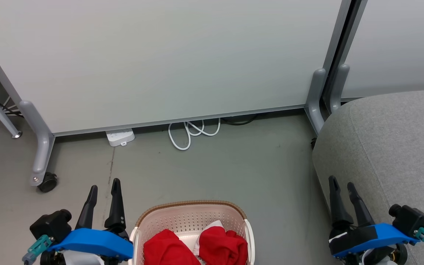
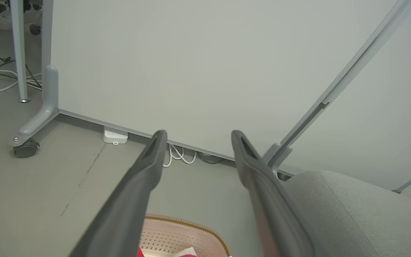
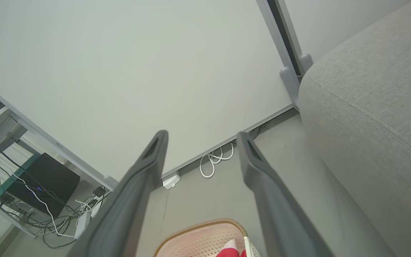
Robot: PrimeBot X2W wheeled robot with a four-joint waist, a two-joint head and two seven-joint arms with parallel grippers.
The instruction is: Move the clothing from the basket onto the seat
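The cream basket (image 1: 191,215) with a brown rim stands on the floor at the bottom centre of the head view. Inside it lies the red clothing (image 1: 222,246) in two bunches, the second bunch (image 1: 167,249) to its left, with white trim showing between them. The grey seat (image 1: 392,147) fills the right side. My left gripper (image 1: 104,186) hovers open just left of the basket. My right gripper (image 1: 342,183) is open over the seat's front edge. The left wrist view catches the basket rim (image 2: 187,224); the basket (image 3: 205,235) also sits low in the right wrist view.
A pale partition panel (image 1: 160,62) on castor feet (image 1: 46,182) stands behind the basket. A white power strip (image 1: 120,137) and a coiled white cable (image 1: 191,131) lie at its base. More cables and a black box (image 3: 45,182) sit at the left.
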